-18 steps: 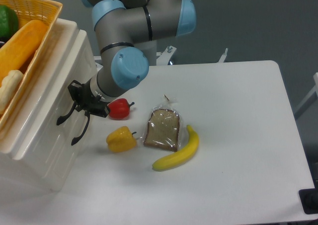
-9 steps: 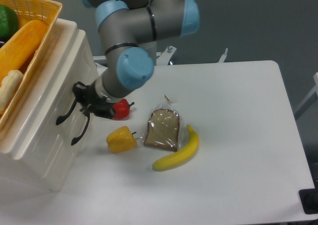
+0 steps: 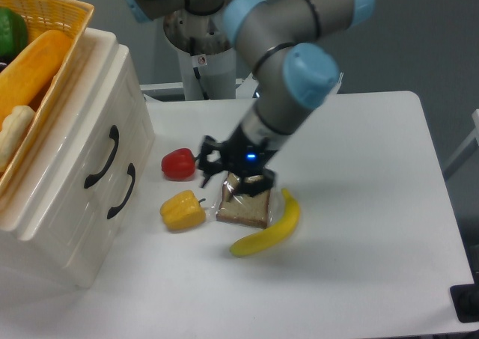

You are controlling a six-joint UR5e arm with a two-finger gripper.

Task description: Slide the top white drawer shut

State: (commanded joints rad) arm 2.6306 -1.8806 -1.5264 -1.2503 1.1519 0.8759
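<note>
The top white drawer [image 3: 82,141] sits at the left edge of the view, at about nine o'clock from the gripper [image 3: 212,167], its front face flush with the lower drawer [image 3: 105,212] beneath it, so it looks fully pushed in. Its curved black handle [image 3: 103,156] runs slantwise down the front, from upper right to lower left, and nothing touches it. The gripper hangs well apart from the cabinet, over the middle of the table [image 3: 359,204], high above the bagged slice of bread [image 3: 245,197]. Its dark fingers point mostly down, but motion blur hides whether they are apart or together; nothing appears to be held.

Between gripper and drawer lie a red pepper [image 3: 178,164] and, toward seven o'clock, a yellow pepper [image 3: 182,209]; a banana [image 3: 268,231] lies at five o'clock. Any return to the drawer front would have to pass over or between the peppers. Open tabletop stretches toward three o'clock, giving free room to retreat. A yellow wicker basket [image 3: 56,13] rests on the cabinet top. Judged from the flush fronts, the closing seems done.
</note>
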